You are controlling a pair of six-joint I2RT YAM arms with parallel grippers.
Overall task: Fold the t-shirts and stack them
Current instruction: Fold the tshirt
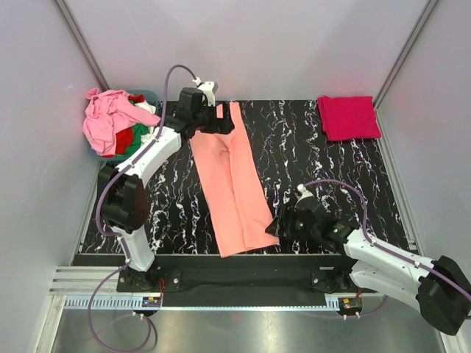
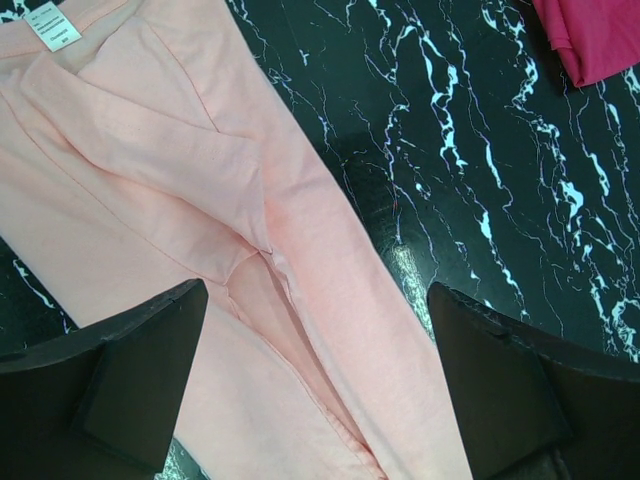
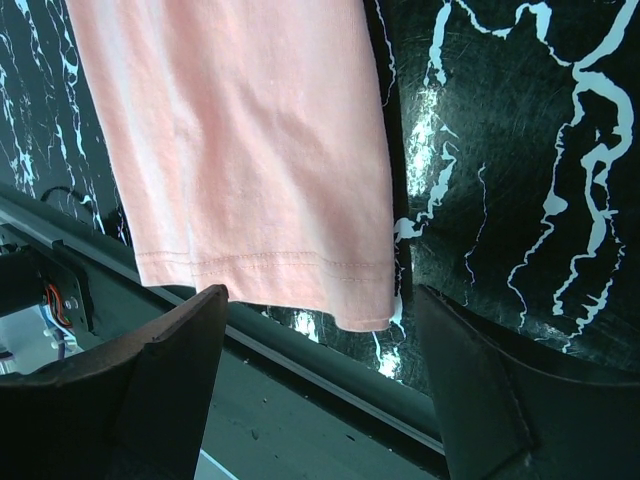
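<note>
The salmon-orange t-shirt (image 1: pixel 232 184) lies folded lengthwise into a long strip down the middle of the table. My left gripper (image 1: pixel 211 118) is open just above its far collar end; the left wrist view shows the folded-in sleeves (image 2: pixel 200 170) and a white label (image 2: pixel 52 25) beyond my left finger, at the top left. My right gripper (image 1: pixel 282 224) is open at the strip's near right corner; the right wrist view shows the hem (image 3: pixel 260 200) just ahead of the gripper (image 3: pixel 320 390). A folded crimson-pink t-shirt (image 1: pixel 348 116) lies at the back right.
A pile of light pink, red, green and white shirts (image 1: pixel 114 121) fills the teal tub (image 1: pixel 147 96) at the back left. The table's front edge and metal rail (image 3: pixel 300 380) run right under my right gripper. Grey walls close in three sides.
</note>
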